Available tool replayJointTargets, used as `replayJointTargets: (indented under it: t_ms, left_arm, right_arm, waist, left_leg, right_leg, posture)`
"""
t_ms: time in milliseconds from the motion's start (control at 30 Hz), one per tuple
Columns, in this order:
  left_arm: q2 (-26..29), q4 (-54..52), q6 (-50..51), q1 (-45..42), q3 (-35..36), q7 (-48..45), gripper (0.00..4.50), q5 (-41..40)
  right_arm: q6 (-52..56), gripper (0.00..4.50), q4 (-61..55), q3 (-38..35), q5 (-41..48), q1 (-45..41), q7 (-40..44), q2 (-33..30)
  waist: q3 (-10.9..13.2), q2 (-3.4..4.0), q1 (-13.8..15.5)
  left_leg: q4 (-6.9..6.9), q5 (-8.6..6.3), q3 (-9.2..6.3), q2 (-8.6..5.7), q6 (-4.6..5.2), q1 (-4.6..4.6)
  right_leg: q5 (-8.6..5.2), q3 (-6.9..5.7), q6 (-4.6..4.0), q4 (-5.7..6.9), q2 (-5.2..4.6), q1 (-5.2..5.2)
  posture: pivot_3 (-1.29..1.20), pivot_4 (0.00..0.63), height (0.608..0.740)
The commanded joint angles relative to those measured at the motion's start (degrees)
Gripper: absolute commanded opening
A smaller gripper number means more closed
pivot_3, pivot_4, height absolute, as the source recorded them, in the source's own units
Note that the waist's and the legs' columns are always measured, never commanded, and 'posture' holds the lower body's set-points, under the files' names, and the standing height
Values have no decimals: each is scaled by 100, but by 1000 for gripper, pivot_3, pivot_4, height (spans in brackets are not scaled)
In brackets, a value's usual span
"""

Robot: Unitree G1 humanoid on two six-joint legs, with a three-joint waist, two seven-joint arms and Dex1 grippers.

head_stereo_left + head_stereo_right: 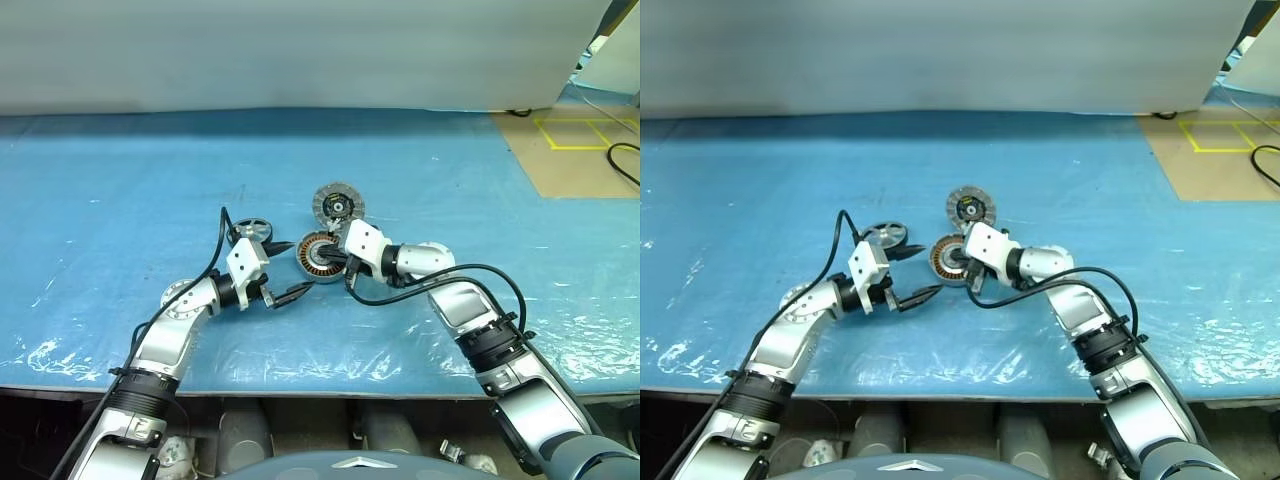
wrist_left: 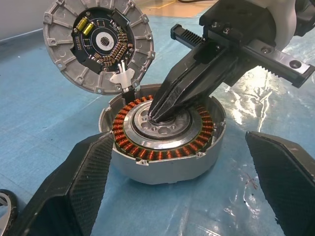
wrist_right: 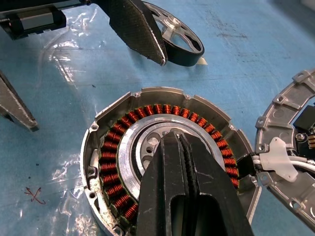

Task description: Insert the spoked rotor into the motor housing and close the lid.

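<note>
The left gripper [image 1: 283, 270] hangs wide open, holding nothing. Just at its 2 o'clock, the motor housing [image 1: 318, 258] is partly hidden by the closed right gripper [image 2: 160, 115], tips pressed on its hub. The spoked rotor [image 1: 250, 231] lies at the housing's 10 o'clock, the lid [image 1: 338, 204] at 12.

head pair: high, facing down-forward | wrists: close, opposite sides, sharing motor housing [image 2: 162, 132]

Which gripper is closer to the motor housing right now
Right. The right gripper, shut, has its tips at the motor housing's centre hub. The left gripper, open, sits beside the housing, not touching it.
</note>
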Motion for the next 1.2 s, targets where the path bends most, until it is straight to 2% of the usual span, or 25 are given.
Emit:
replayJointTargets:
  t_ms: [33, 300, 500, 767, 1033, 1200]
  left_arm:
    - [-16, -80, -109, -42, -19, 18, 4500, -11]
    - [-43, -45, -137, -61, -26, 33, 4500, 20]
    - [-56, -51, -155, -38, -28, 50, 4500, 31]
    - [-55, -66, -166, -15, -35, 66, 4500, 40]
    - [-41, -20, -190, -48, -34, 60, 4500, 66]
    - [-38, -14, -199, -45, -53, 50, 4500, 96]
  right_arm:
    - [-152, 12, 113, 255, -251, 51, 93, -26]
    - [-773, 12, 321, 594, -887, 55, 160, -208]
    - [-993, 12, 642, 783, -1537, -98, 60, -428]
    - [-1016, 12, 864, 876, -1961, -171, 20, -604]
    - [104, 12, 338, -95, -325, -99, 297, 254]
    - [390, 12, 157, -299, 104, -113, 381, 444]
  waist:
    - [0, 0, -2]
    - [-1, 0, -8]
    - [-4, 0, -7]
    - [-26, -11, 11]
    - [-32, -18, -22]
    - [-31, -17, -39]
  left_leg:
    - [0, 0, 0, 0, 0, 0]
    - [0, 0, 1, 0, 0, 4]
    - [0, -1, 2, -1, 1, 23]
    - [0, -5, 2, -5, 7, 51]
    - [-13, -14, 2, -9, 24, 61]
    - [-31, -5, 7, -2, 7, 39]
  right_leg:
    - [0, 0, 0, 0, 0, 0]
    - [0, 0, 0, 0, 1, 3]
    - [0, 1, 0, 1, 0, 18]
    - [-3, 3, 2, 0, -6, 46]
    - [-4, 4, 4, -3, -12, 52]
    - [-4, 3, 1, -5, 6, 12]
  posture:
    - [0, 150, 740]
    - [0, 150, 740]
    - [0, 150, 740]
    - [0, 150, 740]
    - [0, 150, 740]
    - [0, 150, 740]
